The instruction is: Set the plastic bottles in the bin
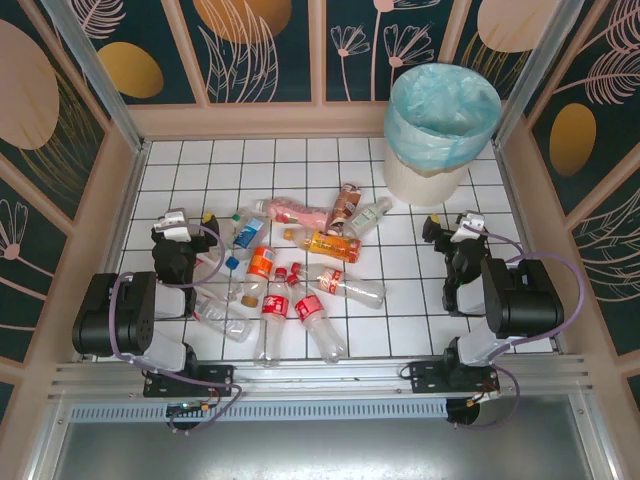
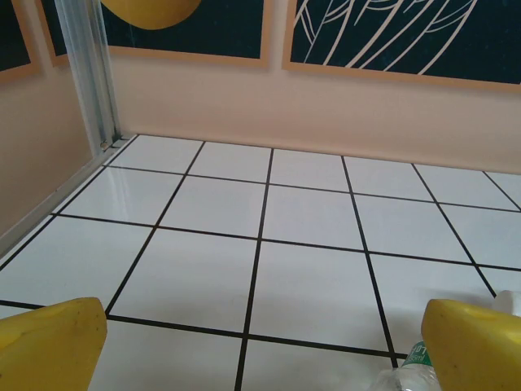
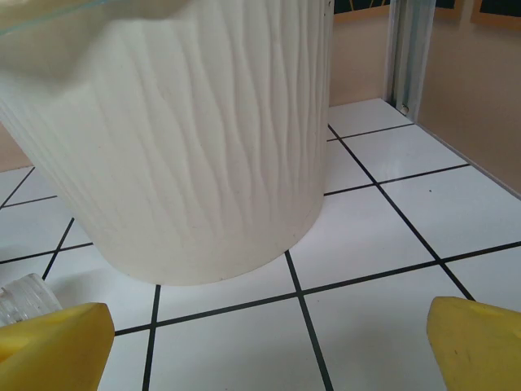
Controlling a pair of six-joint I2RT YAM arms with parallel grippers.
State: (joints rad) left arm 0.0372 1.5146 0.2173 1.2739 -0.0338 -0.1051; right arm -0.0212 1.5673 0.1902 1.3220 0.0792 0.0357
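Small clear plastic bottles with coloured labels point(image 1: 262, 262) lie just right of the left claw point(image 2: 264, 342), nearer than the right claw point(image 3: 264, 346); both gape empty.

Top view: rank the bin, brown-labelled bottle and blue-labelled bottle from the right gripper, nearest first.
1. bin, just ahead of the right gripper.
2. brown-labelled bottle, right side of the pile.
3. blue-labelled bottle, pile's left side.
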